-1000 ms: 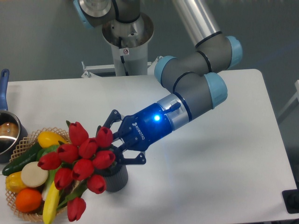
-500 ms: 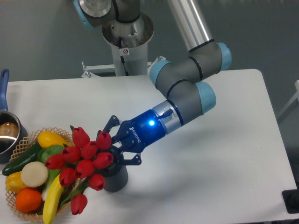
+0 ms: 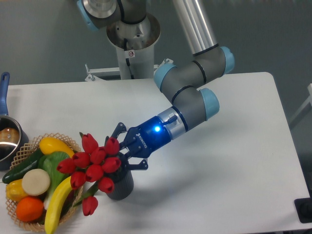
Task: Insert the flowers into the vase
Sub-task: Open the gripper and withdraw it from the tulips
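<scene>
Even, bright overhead light; soft faint shadows on white table [image 3: 234, 161]. Blue indicator lamp glows on gripper [image 3: 127, 147] body. Sharp focus throughout, no motion blur, slight glare on metal arm tube.

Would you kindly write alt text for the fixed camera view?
A robot gripper holds red tulip flowers tilted over a dark grey vase on a white table, beside a woven basket of fruit.

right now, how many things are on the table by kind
flower bunches: 1, the red tulips
vases: 1, the dark grey vase
baskets: 1, the woven fruit basket
pots: 1, the pot at the left edge
total: 4
</scene>
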